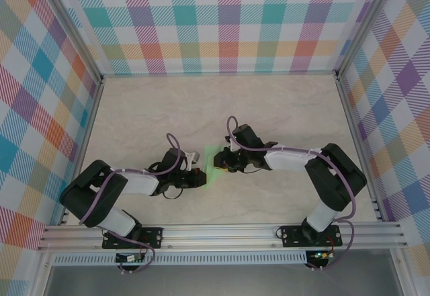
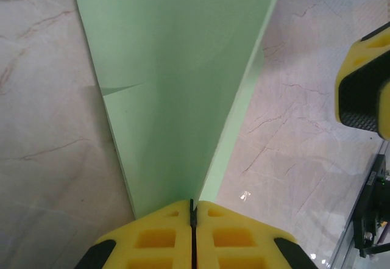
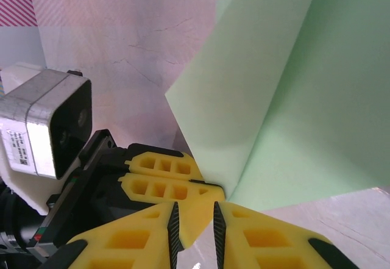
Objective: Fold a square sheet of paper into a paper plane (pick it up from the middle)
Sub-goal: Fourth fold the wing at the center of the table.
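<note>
- The green sheet of paper point(image 1: 216, 158) point(image 2: 177, 98) point(image 3: 292, 110) is near the middle of the worktop point(image 1: 282, 108), a little toward the near edge, bent into two panels that meet along a crease.
- The left gripper point(image 1: 199, 176) point(image 2: 192, 205) point(image 3: 204, 190) is clamped on the sheet's narrow end, its yellow fingers pressed together.
- The right gripper point(image 1: 223, 164) point(image 3: 195, 207) faces it from the other side, jaws a narrow gap apart just below the sheet's corner. I cannot tell whether they touch the sheet.
</note>
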Action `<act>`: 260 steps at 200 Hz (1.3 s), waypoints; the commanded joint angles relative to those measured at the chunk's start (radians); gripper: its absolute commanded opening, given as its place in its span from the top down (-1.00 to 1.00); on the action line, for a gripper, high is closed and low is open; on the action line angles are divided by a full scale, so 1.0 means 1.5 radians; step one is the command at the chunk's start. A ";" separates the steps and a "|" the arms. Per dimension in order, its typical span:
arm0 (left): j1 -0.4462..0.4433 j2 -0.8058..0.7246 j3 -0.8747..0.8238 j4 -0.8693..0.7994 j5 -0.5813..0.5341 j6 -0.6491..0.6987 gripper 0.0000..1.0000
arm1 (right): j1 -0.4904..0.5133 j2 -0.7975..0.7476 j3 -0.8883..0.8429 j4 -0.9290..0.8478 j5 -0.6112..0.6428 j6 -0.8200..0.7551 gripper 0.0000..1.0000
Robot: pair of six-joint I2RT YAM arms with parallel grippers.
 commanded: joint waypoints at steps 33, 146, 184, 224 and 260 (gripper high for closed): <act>0.025 0.026 -0.002 0.042 0.056 -0.022 0.86 | 0.015 0.044 0.044 0.037 -0.022 0.025 0.54; 0.064 0.012 0.020 0.031 0.134 -0.049 0.86 | 0.019 0.017 0.035 -0.020 0.110 0.062 0.53; 0.077 0.024 0.021 0.048 0.155 -0.060 0.86 | 0.020 -0.005 0.024 -0.029 0.134 0.067 0.53; 0.093 0.055 0.026 0.057 0.177 -0.072 0.87 | 0.021 -0.006 0.026 -0.020 0.115 0.058 0.53; 0.098 0.072 0.027 0.078 0.186 -0.084 0.87 | 0.026 0.008 0.046 -0.023 0.096 0.042 0.52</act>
